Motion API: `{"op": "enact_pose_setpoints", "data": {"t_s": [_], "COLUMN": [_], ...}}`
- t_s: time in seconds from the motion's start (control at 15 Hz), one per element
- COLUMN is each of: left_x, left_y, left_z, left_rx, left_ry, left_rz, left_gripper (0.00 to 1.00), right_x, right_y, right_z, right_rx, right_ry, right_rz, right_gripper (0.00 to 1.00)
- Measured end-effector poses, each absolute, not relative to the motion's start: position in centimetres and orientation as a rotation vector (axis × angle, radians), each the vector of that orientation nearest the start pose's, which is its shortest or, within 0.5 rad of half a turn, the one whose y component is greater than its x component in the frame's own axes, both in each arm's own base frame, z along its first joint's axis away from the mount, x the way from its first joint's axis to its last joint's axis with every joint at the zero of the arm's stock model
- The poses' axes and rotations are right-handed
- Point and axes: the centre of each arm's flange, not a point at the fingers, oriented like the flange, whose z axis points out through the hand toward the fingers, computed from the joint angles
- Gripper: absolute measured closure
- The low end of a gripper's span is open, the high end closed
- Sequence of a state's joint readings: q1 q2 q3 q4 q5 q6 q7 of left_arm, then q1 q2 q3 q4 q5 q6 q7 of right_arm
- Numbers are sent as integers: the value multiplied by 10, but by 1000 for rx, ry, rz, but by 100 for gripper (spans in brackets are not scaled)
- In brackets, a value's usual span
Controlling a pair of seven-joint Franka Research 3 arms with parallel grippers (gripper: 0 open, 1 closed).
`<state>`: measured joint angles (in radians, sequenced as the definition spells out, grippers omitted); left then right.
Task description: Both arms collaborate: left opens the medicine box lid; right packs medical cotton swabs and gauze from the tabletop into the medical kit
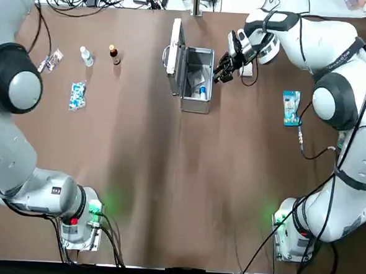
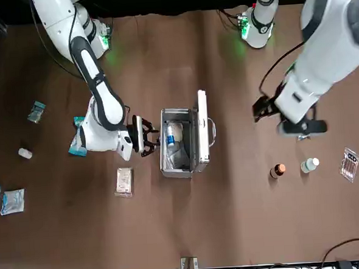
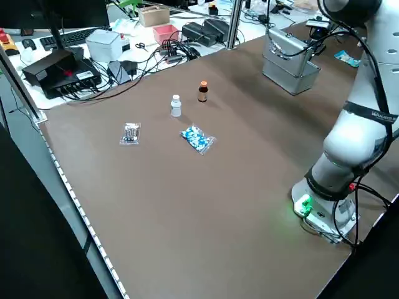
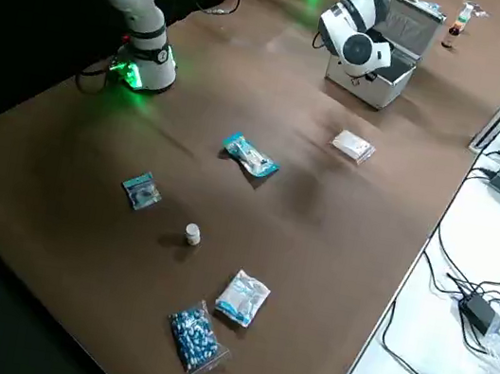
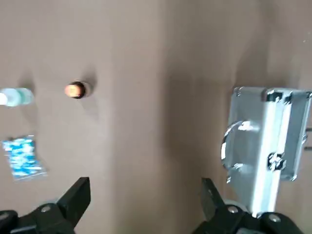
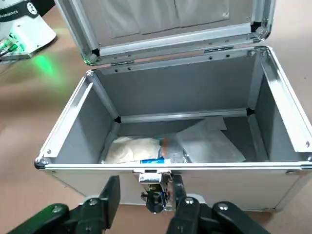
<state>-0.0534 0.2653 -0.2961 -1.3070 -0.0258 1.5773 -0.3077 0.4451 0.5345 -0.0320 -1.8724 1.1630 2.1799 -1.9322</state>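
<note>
"Hovering at the right side of the medical kit (image 6: 287,192), is the right gripper (image 6: 145,180) holding anything?"

"No, its fingers stand apart, empty. The left gripper (image 5: 146,181), over the surface (image 5: 141,122) left of the kit, is open and empty too."

"How far along?"

"Lid (image 6: 170,14) open: done. Some packets (image 6: 209,144) lie inside, but what looks like gauze (image 4: 353,147) sits outside, just right; the blue-and-white swab packet (image 4: 251,155) lies farther right and nearer. Both seem left to pack."
</note>
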Motion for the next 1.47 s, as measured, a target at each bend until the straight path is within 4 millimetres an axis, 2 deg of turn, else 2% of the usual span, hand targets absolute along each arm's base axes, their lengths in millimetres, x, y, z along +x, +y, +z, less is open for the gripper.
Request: {"op": "enact_pose_setpoints", "data": {"t_s": [0.2, 0.47, 0.6, 0.73, 0.8, 0.87, 1.2, 1.47], "left_x": [595, 602, 604, 605, 606, 607, 610, 608], "left_y": [-151, -108, -94, -88, -84, -76, -66, -54], "left_z": [625, 625, 623, 620, 620, 619, 603, 616], "left_rx": [-3227, -3199, -3193, -3192, -3192, -3194, -3195, -3178], "left_ry": [154, 213, 279, 284, 275, 251, 160, 103], "left_rz": [-3, -12, -4, 6, 9, 12, 63, 1], "left_gripper": [0, 0, 0, 0, 0, 0, 0, 0], "right_x": [562, 563, 568, 577, 584, 598, 635, 654], "right_y": [283, 276, 271, 261, 254, 238, 195, 171], "right_z": [224, 225, 231, 243, 251, 275, 348, 386], "right_rx": [-1686, -1666, -1647, -1629, -1617, -1585, -1525, -1607], "right_ry": [-1617, -1598, -1590, -1608, -1628, -1669, -1755, -1713], "right_rz": [-541, -532, -537, -548, -552, -563, -623, -591], "right_gripper": [47, 36, 19, 2, 1, 1, 1, 1]}}
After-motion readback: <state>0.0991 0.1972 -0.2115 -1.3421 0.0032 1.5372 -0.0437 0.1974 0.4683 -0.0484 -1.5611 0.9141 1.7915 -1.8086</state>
